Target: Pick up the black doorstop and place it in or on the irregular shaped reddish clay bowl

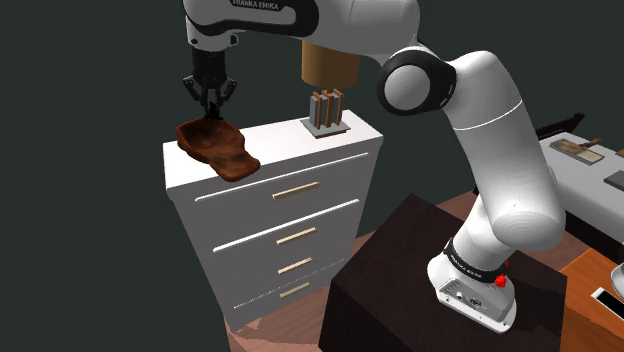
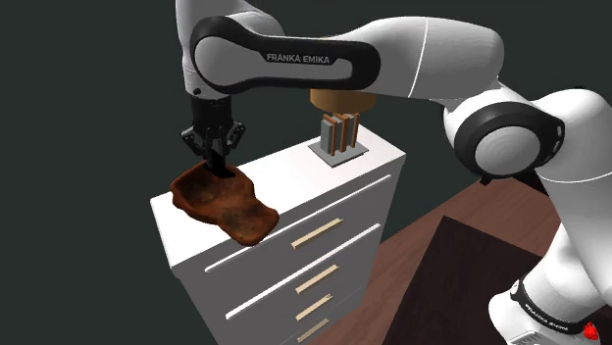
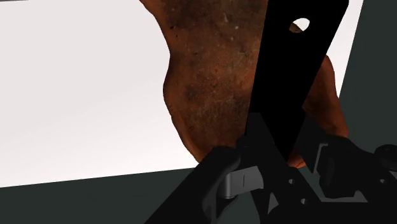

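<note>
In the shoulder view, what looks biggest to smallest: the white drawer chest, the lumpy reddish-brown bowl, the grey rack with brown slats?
Largest: white drawer chest.
Next: lumpy reddish-brown bowl.
Smallest: grey rack with brown slats.

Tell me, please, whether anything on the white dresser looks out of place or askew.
The reddish bowl sits at a corner of the dresser with one lobe overhanging the front edge, which looks precarious. The gripper holds the black doorstop over it.
</note>
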Robot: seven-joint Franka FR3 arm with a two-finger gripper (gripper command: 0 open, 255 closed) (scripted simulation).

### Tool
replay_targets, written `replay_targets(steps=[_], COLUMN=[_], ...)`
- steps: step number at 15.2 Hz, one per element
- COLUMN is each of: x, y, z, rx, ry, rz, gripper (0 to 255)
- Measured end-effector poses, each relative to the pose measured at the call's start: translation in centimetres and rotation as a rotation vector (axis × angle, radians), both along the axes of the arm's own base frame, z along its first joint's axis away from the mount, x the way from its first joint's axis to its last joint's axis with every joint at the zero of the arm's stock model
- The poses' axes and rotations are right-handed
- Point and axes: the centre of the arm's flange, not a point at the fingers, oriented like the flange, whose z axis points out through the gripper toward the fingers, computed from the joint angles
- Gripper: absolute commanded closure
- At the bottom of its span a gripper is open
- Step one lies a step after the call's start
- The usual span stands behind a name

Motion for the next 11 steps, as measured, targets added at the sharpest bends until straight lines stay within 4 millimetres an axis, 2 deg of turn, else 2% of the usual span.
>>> replay_targets(steps=[4, 11], x=[0.3, 0.4], y=[1.0, 1.0], z=[-1.7, -5.5], rx=[-0.001, 0.000], ry=[0.001, 0.000], rz=[-0.002, -0.001], gripper=[255, 255])
